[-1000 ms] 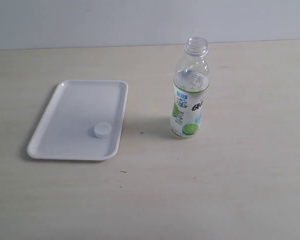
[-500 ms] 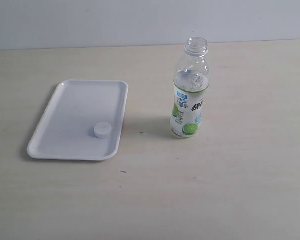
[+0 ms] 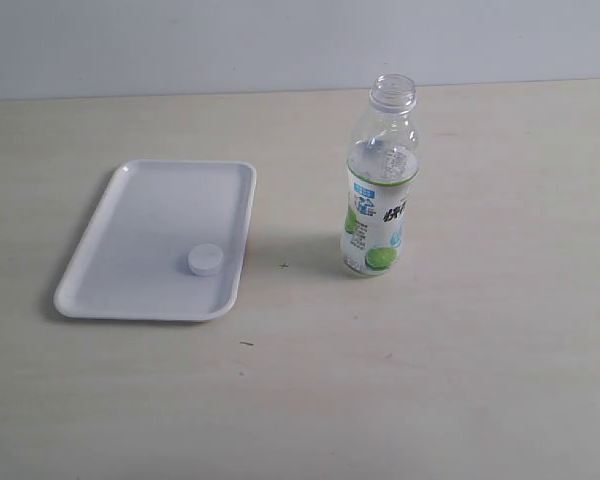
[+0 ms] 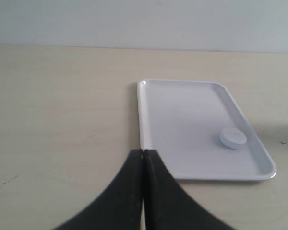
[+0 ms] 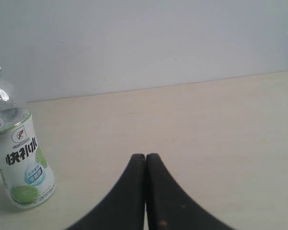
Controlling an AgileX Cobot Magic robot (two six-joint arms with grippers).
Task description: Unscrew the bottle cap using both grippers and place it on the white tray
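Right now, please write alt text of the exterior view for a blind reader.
A white bottle cap lies in the white tray on a pale table; right of the tray, the uncapped lime drink bottle stands upright.

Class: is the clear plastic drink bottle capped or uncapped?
Uncapped: the clear plastic bottle shows a bare mouth; its small white cap lies on the rectangular white tray.

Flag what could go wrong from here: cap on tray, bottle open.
1. The bottle stands upright, uncapped and unheld. A careless sweep by the right gripper, fingers shut, could topple it.
2. The bottle cap lies close to the low rim of the white tray. A nudge to the tray from the left gripper might knock it out.
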